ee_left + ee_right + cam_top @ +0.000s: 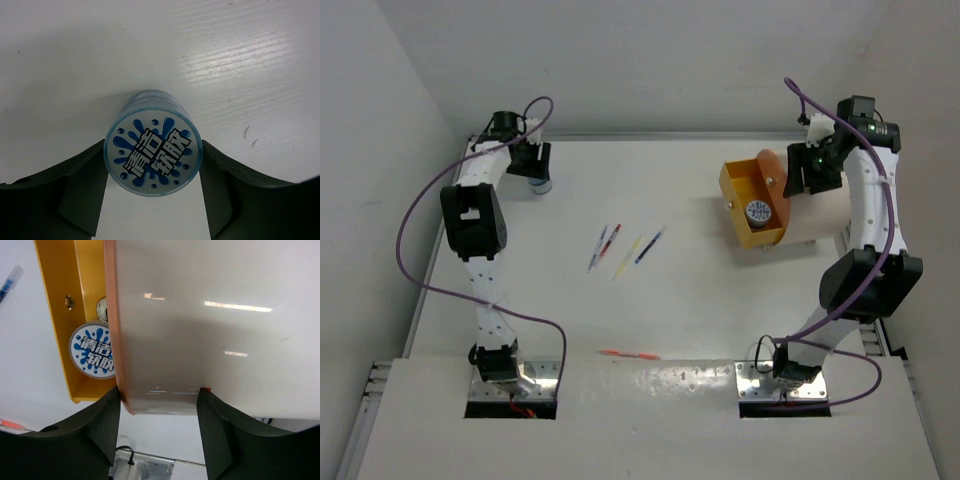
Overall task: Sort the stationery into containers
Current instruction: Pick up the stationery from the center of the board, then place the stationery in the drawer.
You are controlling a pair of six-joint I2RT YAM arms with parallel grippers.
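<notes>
Pick step. Left gripper [533,163]: jaws look closed on the patterned cylinder [153,150], far-left table [650,320] corner. Right gripper [159,392] clamps cream drum [215,325], orange drawer [52,300] open. Next I lift, carry across, drop in.

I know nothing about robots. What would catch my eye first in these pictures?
Probably the bright orange slide-out drawer, pulled open from a cream drum-shaped container at the far right, with a round blue-and-white patterned cylinder lying inside. At the far left, a second blue-and-white cylinder stands between the left arm's jaws. Thin coloured pens lie scattered mid-table.
</notes>
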